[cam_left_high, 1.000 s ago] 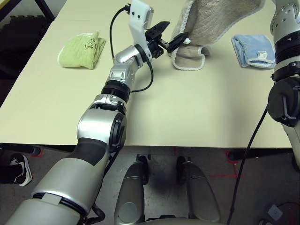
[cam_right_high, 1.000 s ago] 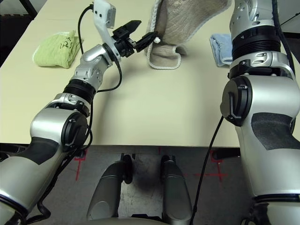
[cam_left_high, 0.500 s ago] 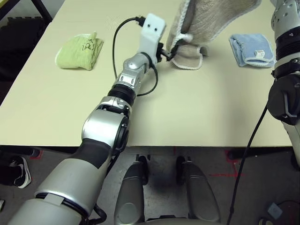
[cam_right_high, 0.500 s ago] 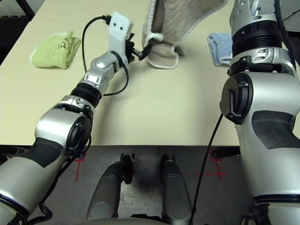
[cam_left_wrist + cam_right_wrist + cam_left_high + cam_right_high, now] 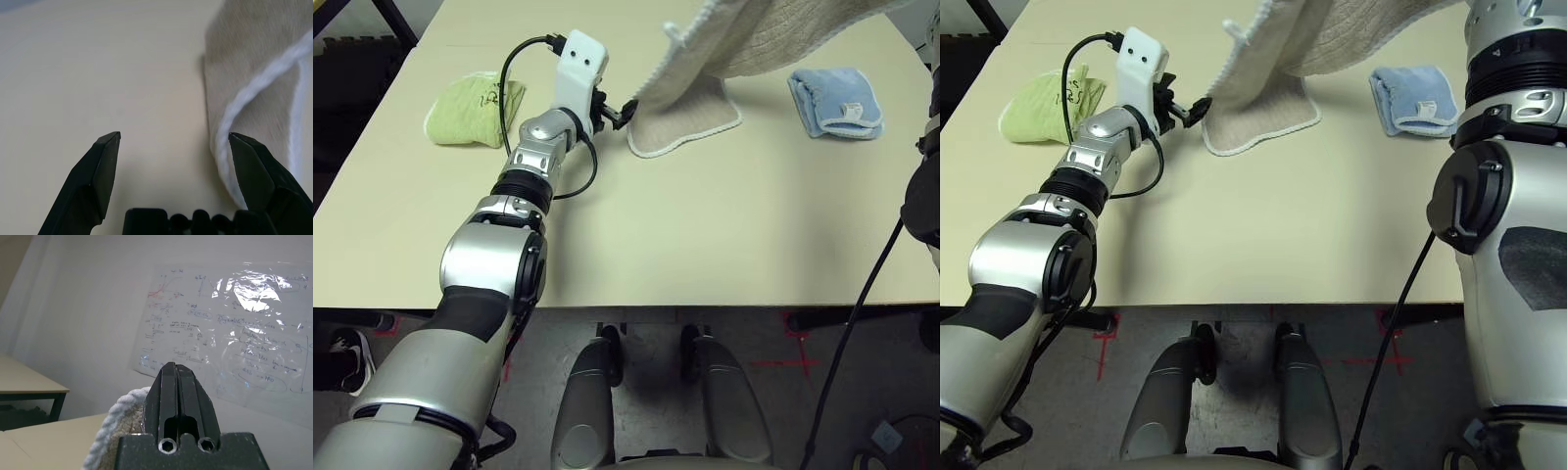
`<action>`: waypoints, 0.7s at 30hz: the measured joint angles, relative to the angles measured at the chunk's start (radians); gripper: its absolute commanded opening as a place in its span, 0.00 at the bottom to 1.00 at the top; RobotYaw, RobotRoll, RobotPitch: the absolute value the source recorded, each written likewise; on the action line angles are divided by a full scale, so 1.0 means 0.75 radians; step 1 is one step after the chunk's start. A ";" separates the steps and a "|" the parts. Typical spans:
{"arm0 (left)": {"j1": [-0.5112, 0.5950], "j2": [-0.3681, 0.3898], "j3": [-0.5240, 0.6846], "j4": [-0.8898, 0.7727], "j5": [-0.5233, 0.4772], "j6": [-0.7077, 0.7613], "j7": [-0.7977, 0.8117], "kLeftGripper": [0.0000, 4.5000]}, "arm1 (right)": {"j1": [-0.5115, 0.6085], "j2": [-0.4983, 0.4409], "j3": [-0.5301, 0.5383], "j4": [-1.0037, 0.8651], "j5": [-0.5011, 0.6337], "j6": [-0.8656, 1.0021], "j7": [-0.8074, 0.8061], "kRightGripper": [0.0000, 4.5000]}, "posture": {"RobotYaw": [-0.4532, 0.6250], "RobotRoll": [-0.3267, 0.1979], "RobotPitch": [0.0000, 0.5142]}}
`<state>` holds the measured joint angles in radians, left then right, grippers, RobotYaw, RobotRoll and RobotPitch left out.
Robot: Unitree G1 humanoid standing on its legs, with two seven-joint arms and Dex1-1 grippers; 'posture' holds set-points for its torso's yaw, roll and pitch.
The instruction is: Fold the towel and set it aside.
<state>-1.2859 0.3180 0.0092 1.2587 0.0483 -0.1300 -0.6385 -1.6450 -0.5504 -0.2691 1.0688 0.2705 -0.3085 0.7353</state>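
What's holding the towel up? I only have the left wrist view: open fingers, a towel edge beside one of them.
Observer: The right gripper. Its fingers are shut at the towel's corded edge, and the cloth rises out of the head view's top on that arm's side.
Operator: Any of it on the table?
Observer: Yes, the lower end lies flat on the table, just past the open left gripper.
Operator: Anything else nearby?
Observer: A green towel to the robot's left and a blue towel to its right, both apart from it.
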 measured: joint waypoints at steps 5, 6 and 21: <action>0.114 0.006 -0.014 -0.049 -0.010 0.111 -0.168 1.00 | -0.021 -0.004 -0.002 0.034 -0.001 -0.006 -0.010 0.01 | 0.38 0.62 0.55; 0.118 0.003 -0.010 -0.061 -0.019 0.128 -0.180 1.00 | -0.025 -0.004 -0.002 0.042 -0.002 -0.008 -0.013 0.01 | 0.38 0.62 0.55; 0.151 -0.120 0.042 -0.249 -0.136 0.387 -0.227 1.00 | -0.051 0.018 -0.003 0.099 -0.038 -0.047 -0.055 0.01 | 0.36 0.62 0.62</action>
<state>-1.1726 0.2281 0.0405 1.0723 -0.0535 0.1605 -0.8092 -1.6836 -0.5369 -0.2714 1.1432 0.2420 -0.3435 0.6939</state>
